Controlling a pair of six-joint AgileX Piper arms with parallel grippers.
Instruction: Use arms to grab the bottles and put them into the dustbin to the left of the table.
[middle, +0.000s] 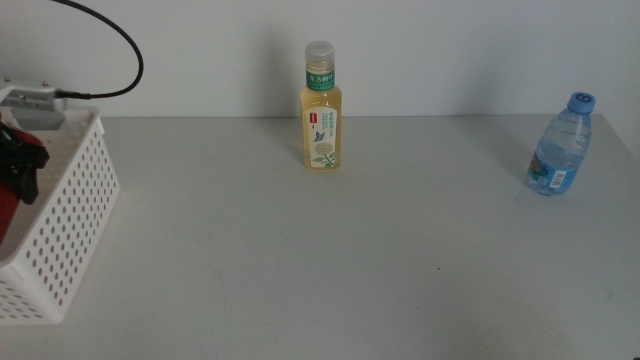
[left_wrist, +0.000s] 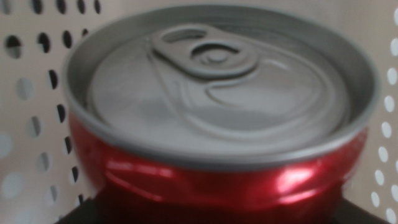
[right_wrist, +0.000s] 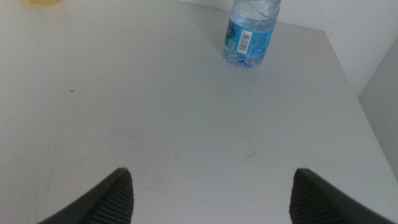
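Left gripper (middle: 18, 170), at the middle view's left edge, is inside the dustbin (middle: 70, 220), its fingers clamped on the red can (left_wrist: 217, 124). Advice: release low, then lift straight clear of the perforated walls. Tea bottle (middle: 321, 108) stands upper centre on the tabletop (middle: 300, 260); water bottle (middle: 560, 145) far right. Right gripper (right_wrist: 210, 193) waits with fingers spread wide and nothing held.

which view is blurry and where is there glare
Left wrist view: the red can fills the frame, soft and blurred, with bright glints on its red wall. Middle view: sharp, the tea bottle throwing a faint shadow on the wall. Right wrist view: fairly clear, water bottle cropped.
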